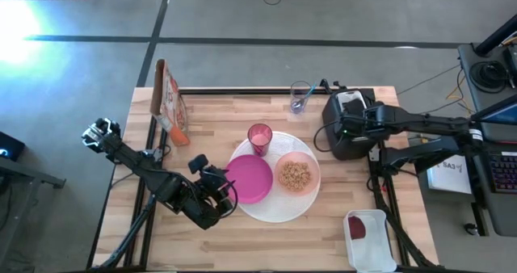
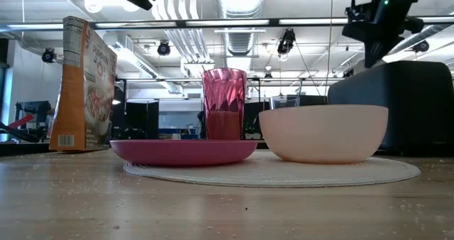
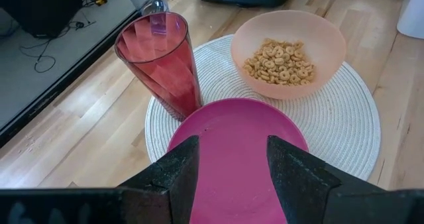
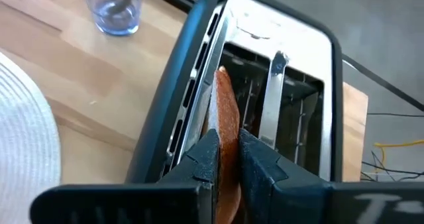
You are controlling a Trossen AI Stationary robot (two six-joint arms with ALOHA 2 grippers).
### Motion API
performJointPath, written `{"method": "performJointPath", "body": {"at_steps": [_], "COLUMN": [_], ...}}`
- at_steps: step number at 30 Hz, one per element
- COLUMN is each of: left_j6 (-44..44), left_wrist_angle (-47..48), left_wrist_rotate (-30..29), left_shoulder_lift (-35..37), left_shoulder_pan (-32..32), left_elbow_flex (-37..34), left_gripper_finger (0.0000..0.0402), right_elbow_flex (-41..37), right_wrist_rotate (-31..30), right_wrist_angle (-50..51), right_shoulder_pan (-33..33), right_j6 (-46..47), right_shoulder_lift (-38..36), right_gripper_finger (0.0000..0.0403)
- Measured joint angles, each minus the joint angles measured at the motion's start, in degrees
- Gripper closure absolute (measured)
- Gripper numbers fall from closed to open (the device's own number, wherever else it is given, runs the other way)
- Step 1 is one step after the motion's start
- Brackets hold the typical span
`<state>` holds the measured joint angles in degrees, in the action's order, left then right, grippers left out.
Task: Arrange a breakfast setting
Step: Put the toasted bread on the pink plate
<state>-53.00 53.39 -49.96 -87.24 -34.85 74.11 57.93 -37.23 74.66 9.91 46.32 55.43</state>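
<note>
I see the right tool (image 4: 226,159) clenched on what looks like a toast slice (image 4: 227,114) in the toaster (image 1: 346,126), 3 o'clock of the white plate (image 1: 279,210). Left tool (image 3: 228,168) released, over the magenta plate (image 3: 245,151) at 9 o'clock.

Right tool (image 4: 226,159) near the worktop's right edge has fingers pinched nearly together; left tool (image 3: 232,168) near the front-left sits with fingers apart.

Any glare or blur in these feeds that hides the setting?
High view: bright glare on the floor at top left, off the table. Low view: backlit by ceiling lights; pink cup and peach bowl are sharp, near tabletop soft. Left wrist view: clear on the magenta plate.
</note>
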Motion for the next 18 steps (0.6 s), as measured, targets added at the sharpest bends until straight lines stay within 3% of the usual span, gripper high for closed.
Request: {"method": "performJointPath", "body": {"at_steps": [18], "left_j6": [-0.05], "left_wrist_angle": [-0.02], "left_wrist_rotate": [0.01], "left_shoulder_lift": [0.0], "left_shoulder_pan": [0.0], "left_elbow_flex": [0.0], "left_gripper_finger": [0.0241], "right_elbow_flex": [16.12], "right_wrist_rotate": [-0.2], "right_wrist_angle": [-0.12], "right_shoulder_pan": [-0.02], "right_j6": [-7.33], "right_shoulder_lift": [-0.19], "right_gripper_finger": [0.037]}}
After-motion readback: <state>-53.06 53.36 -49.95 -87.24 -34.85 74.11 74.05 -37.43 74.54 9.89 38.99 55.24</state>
